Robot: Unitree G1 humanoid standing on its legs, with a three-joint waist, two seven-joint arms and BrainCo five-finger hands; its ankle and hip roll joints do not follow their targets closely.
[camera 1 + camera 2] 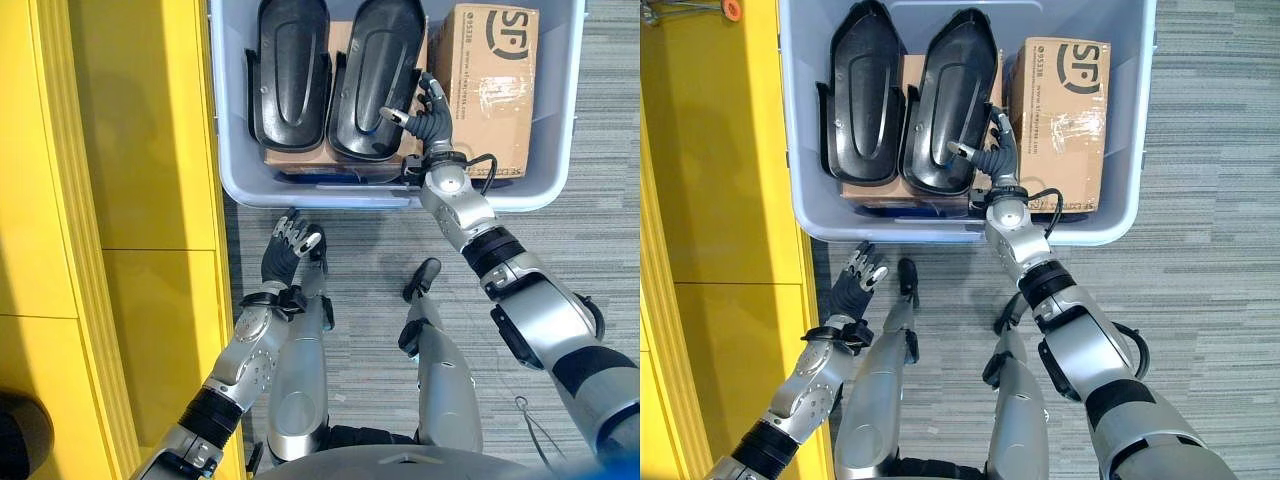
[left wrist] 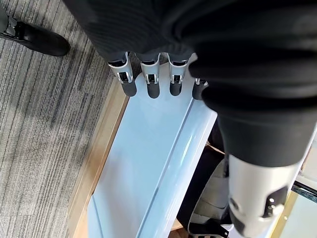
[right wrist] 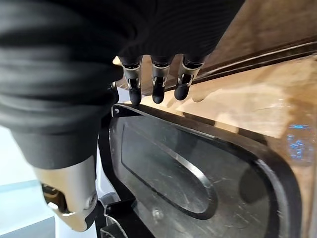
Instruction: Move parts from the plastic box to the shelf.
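Observation:
The pale blue plastic box [image 1: 330,190] stands on a wooden surface ahead of me. Two black moulded parts lie side by side in it, the left part [image 1: 290,70] and the right part [image 1: 375,75], resting on brown cardboard. My right hand [image 1: 432,118] reaches over the box's front wall. It is open, its fingertips [image 3: 157,84] at the right part's [image 3: 198,173] rim and its thumb spread toward it. My left hand [image 1: 285,250] hangs open outside the box, just short of the front wall [image 2: 143,148]. The yellow shelf [image 1: 120,200] runs along the left.
A taped cardboard carton [image 1: 490,80] fills the box's right end, close beside my right hand. Grey striped carpet [image 1: 560,240] lies around the box to the right and front. The shelf's edge stands right against the box's left side.

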